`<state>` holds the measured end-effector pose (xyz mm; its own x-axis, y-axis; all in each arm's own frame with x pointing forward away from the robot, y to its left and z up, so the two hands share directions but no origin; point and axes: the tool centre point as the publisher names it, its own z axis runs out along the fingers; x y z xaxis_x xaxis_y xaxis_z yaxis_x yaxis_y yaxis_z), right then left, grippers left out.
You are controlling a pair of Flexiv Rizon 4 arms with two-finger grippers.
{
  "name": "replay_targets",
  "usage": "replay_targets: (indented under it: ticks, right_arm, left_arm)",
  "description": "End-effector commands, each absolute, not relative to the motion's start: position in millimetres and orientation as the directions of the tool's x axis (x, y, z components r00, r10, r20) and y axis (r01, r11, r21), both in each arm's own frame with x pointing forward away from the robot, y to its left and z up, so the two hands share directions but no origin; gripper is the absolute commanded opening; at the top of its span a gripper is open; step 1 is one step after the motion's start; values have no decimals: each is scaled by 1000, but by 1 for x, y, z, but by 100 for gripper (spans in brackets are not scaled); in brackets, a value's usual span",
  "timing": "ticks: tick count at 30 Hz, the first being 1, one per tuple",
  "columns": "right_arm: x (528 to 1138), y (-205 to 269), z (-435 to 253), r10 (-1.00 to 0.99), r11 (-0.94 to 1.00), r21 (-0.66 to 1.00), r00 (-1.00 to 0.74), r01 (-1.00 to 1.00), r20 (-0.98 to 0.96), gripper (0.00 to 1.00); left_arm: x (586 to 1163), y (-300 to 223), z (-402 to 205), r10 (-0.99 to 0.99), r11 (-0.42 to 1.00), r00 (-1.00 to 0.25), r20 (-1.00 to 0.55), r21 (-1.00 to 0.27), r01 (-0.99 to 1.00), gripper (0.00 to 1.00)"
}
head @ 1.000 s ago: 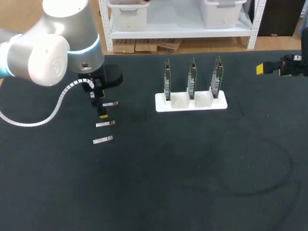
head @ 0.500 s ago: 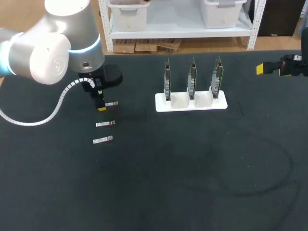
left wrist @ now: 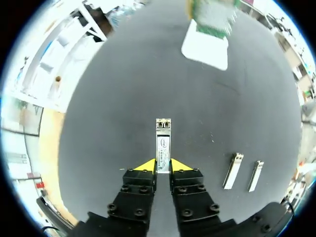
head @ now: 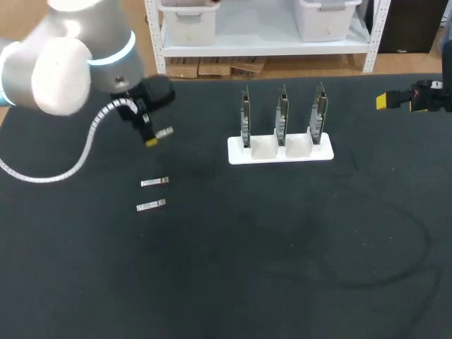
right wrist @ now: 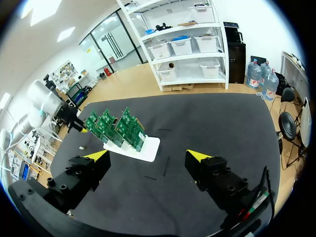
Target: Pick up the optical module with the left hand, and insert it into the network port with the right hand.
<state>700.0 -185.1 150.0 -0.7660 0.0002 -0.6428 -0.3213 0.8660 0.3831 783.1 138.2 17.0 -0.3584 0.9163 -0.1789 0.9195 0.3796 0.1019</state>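
The left gripper (left wrist: pixel 163 165) is clamped on the back end of one optical module (left wrist: pixel 163 143), which sticks straight out ahead of the yellow tips. The left arm (head: pixel 67 63) comes in over the far left corner of the bench (head: pixel 282 282) and its wrist bends downward. Two more modules (head: pixel 155 182) (head: pixel 150 205) lie flat on the bench, nearer the front edge. At the middle of the far edge stands a white holder (head: pixel 280 150) with three upright network cards (head: pixel 282 113). The right gripper (right wrist: pixel 148 155) hangs at the far right edge, its fingers wide apart and holding nothing.
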Motion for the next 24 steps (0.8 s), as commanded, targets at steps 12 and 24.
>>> replay_targets:
  ticks: [12, 24]
  right_arm:
    - [700, -185, 150, 0, 866, 383, -766, -321, -643, 100]
    - [700, -185, 150, 0, 866, 383, -766, -321, -643, 100]
  left_arm:
    - [784, 162, 138, 662, 589, -440, -607, 58, 806, 0]
    - [775, 162, 168, 584, 614, -402, -705, 60, 787, 0]
